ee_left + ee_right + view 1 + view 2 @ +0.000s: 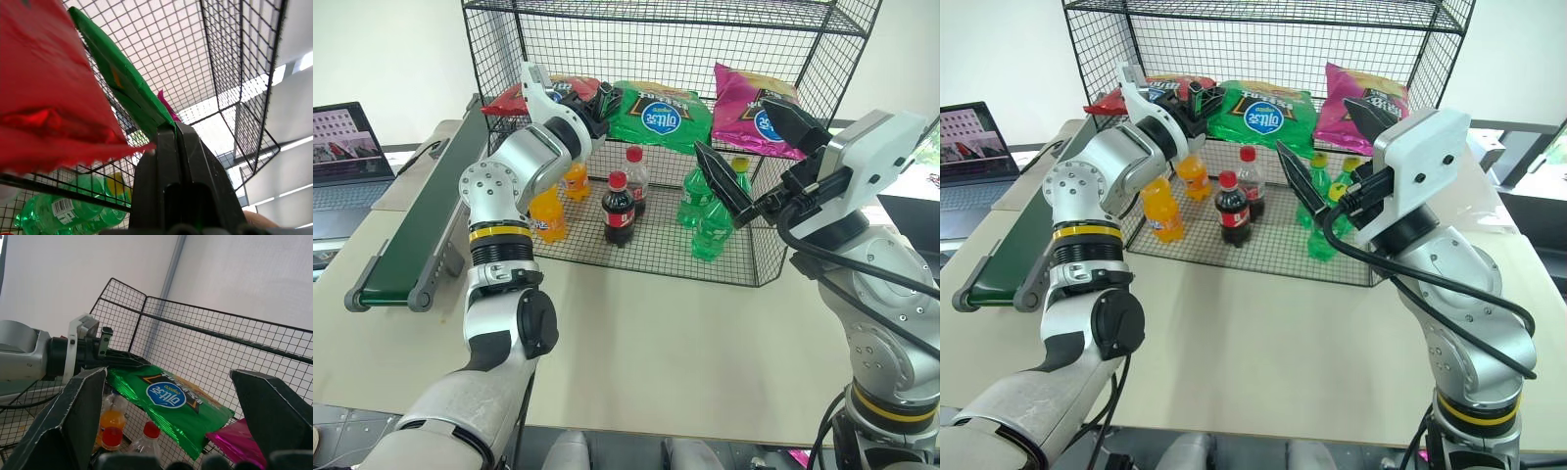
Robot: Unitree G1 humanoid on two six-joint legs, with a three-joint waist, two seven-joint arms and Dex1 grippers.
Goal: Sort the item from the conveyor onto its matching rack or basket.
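Left tool (pixel 603 101) grips one green bag (pixel 662 116); right tool (pixel 759 152) gapes empty.

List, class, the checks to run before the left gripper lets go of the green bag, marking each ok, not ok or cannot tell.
1. Left gripper shut on green bag: ok.
2. Bag inside the rack, over the chip shelf: ok.
3. Bag between red bag and magenta bag: ok.
4. Bag lying fully on the shelf: cannot tell.
5. Right gripper open, clear of the bag: ok.
6. Conveyor free of items: ok.
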